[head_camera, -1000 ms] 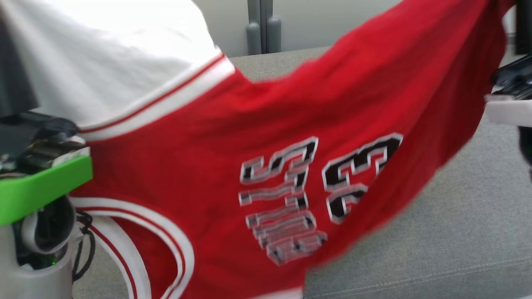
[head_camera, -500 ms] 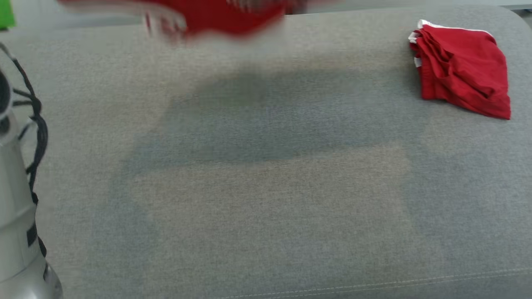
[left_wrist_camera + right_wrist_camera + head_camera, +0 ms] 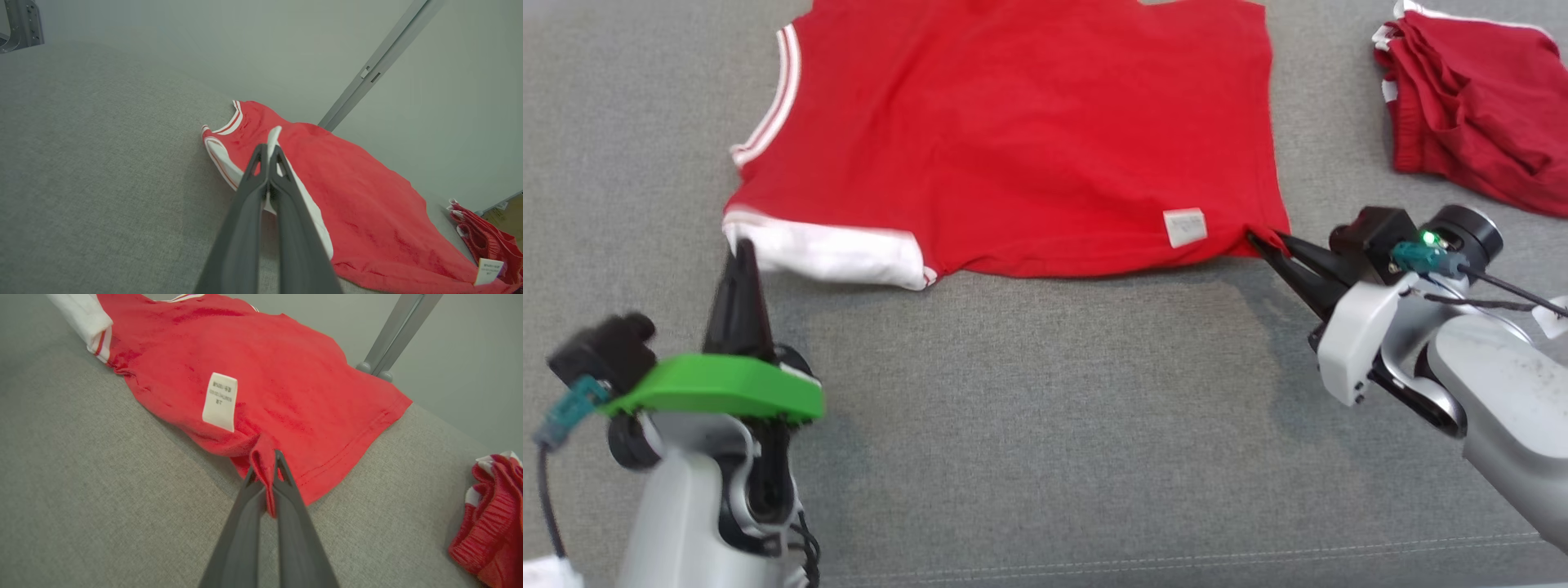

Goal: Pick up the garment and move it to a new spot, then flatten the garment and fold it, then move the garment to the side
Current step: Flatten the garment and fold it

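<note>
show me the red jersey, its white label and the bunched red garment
red jersey (image 3: 1029,139), head view, mid body
white label (image 3: 220,401), right wrist view, tag centre
bunched red garment (image 3: 1478,122), head view, its middle

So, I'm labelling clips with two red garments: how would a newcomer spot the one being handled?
On the grey cushion, look far middle: the red jersey lies spread out. Unlike the crumpled red garment on its right, it has a white label, and gripper fingers pinch its near corners.
</note>
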